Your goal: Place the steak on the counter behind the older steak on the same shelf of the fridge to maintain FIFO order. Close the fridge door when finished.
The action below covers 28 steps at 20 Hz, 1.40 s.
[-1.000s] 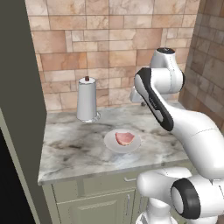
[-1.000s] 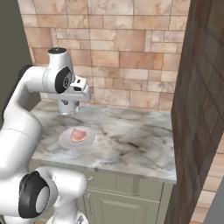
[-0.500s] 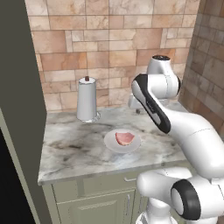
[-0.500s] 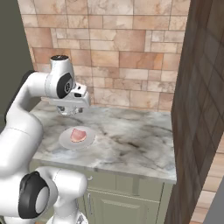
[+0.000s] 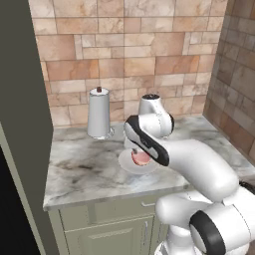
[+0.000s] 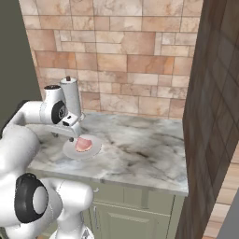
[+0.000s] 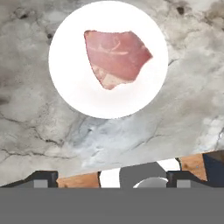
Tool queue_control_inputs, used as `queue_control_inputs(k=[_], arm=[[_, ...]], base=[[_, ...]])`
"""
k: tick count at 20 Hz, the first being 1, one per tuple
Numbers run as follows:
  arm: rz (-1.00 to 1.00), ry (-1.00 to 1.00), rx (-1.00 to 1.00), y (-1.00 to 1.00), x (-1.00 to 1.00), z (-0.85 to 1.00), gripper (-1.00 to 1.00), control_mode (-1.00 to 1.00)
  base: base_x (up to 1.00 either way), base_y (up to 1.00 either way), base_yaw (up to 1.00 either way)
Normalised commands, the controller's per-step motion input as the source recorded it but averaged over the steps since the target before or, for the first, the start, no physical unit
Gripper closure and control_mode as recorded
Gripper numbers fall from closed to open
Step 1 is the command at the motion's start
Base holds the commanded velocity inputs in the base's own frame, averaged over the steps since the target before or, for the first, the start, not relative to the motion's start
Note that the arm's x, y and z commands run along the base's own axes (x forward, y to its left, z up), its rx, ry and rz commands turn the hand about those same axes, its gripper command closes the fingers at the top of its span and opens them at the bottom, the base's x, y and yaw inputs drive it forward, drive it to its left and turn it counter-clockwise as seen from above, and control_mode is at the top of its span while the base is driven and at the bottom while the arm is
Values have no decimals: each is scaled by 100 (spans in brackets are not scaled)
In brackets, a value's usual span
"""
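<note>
The steak (image 7: pixel 116 54), a pale pink slab with a redder middle, lies on a round white plate (image 7: pixel 74 92) on the marbled counter (image 7: pixel 183 100). My gripper (image 7: pixel 113 179) hangs directly over the plate, open, with its fingertips (image 7: pixel 43 178) wide apart and nothing between them. From the right side, the gripper (image 6: pixel 74 133) sits just above the steak (image 6: pixel 84 144) and a little to its left. From the left side, my forearm covers part of the steak (image 5: pixel 141 158) and the plate (image 5: pixel 127 164). The older steak, the shelf and the fridge door are out of view.
A tall silver canister (image 5: pixel 98 113) (image 6: pixel 72 95) stands behind the plate near the brick wall. A tall dark panel (image 5: pixel 20 124) bounds the counter (image 5: pixel 84 169) on the left, and a dark brick wall (image 6: pixel 210 116) closes the right end.
The arm has swung down from above the counter's back to just over the plate. The gripper's jaws have opened wide. The steak and plate have not moved.
</note>
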Motion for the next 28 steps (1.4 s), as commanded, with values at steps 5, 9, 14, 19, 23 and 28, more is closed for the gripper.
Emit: queue_control_inputs(k=[5,9,14,19,23,28], arm=[[-6,6,1,23,43,-52,-100,-100],[-1,0,0,0,26,-49,-100,-100],[-2,0,1,-2,6,-21,-100,-100],[-6,-2,5,-42,0,-2,-100,-100],[-6,-2,5,-47,1,0,-100,-100],[-4,0,6,-33,30,-5,-100,-100]], base=[[0,0,0],[0,0,0],[0,0,0],[0,0,0],[0,0,0],[0,0,0]])
